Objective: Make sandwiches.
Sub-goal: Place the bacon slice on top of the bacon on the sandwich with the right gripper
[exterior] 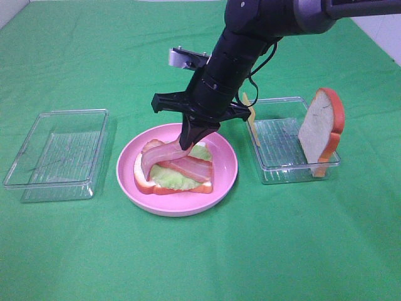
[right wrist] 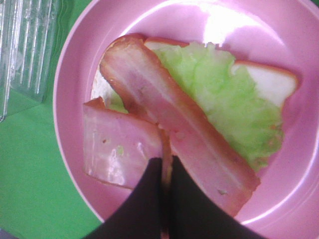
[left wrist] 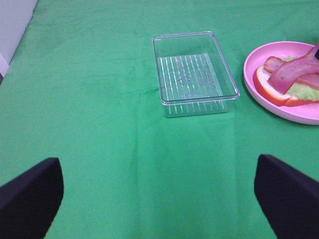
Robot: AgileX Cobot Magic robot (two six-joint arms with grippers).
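Bacon strip (exterior: pixel 155 157) curves up from the sandwich stack to the right tool (exterior: pixel 190 141). The tool's dark jaws are clenched on the strip's raised end, while its lower end droops onto the stack. The right wrist view shows the jaws pressed together with a thin edge of bacon pinched between them.

Under that strip, a second bacon strip (exterior: pixel 191 168) lies flat across a pale green lettuce leaf (exterior: pixel 166 179). The leaf covers a bottom bread slice (exterior: pixel 143 180) whose orange-red crust shows along the near edge. The whole stack rests on a round pink plate (exterior: pixel 224 164) in the middle of the green surface (exterior: pixel 301 251).

To the right of the plate sits a clear ribbed tray (exterior: pixel 279 172). A second bread slice (exterior: pixel 319 128) stands upright inside it, leaning at its far right end. A thin yellow cheese slice (exterior: pixel 251 116) stands on edge at the tray's left wall, partly hidden behind the arm.

On the other side of the plate is a left tray (exterior: pixel 59 150), also clear and ribbed, with nothing in it.

The left tool (left wrist: pixel 159 199) shows only in its own wrist view. Its fingers (left wrist: pixel 30 194) are spread wide and grasp nothing, hanging over bare green cloth with the left tray ahead of it.
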